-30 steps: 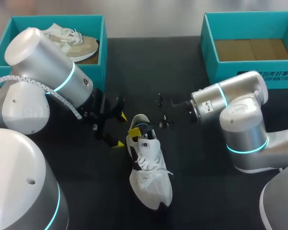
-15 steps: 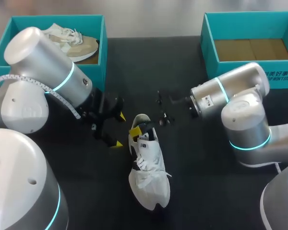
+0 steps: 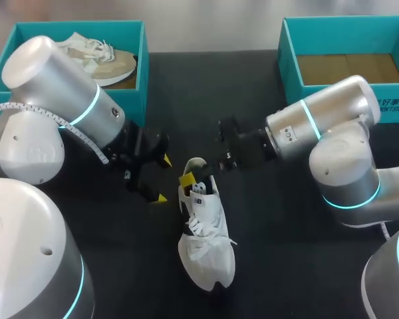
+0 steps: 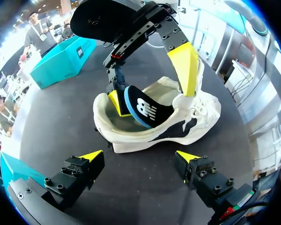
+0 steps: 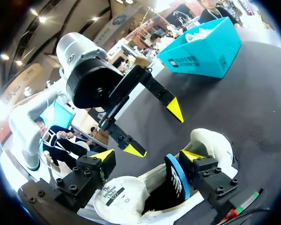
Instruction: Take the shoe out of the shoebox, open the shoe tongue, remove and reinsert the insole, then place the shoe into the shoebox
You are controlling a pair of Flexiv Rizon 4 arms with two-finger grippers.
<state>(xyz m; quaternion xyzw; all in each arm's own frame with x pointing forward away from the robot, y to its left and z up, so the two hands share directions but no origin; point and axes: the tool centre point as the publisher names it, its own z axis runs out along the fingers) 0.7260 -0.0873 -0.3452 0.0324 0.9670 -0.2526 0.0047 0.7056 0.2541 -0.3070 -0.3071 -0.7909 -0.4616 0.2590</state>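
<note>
The white shoe [image 3: 203, 232] lies mid-surface, toe toward 6 o'clock, its insole [image 4: 145, 110] — likely light and floppy, best pinched at its heel edge — standing between the right end effector's [image 5: 147, 154] open fingers, the left end effector [image 3: 163, 179] open at the shoe's 10 o'clock.

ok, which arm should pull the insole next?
Right. Its jaws sit over the shoe with the upturned insole between them; the left jaws stand open beside it, not touching.

Insole [image 4: 145, 110] half hidden (inside shoe [image 4: 178, 129], seemingly).
</note>
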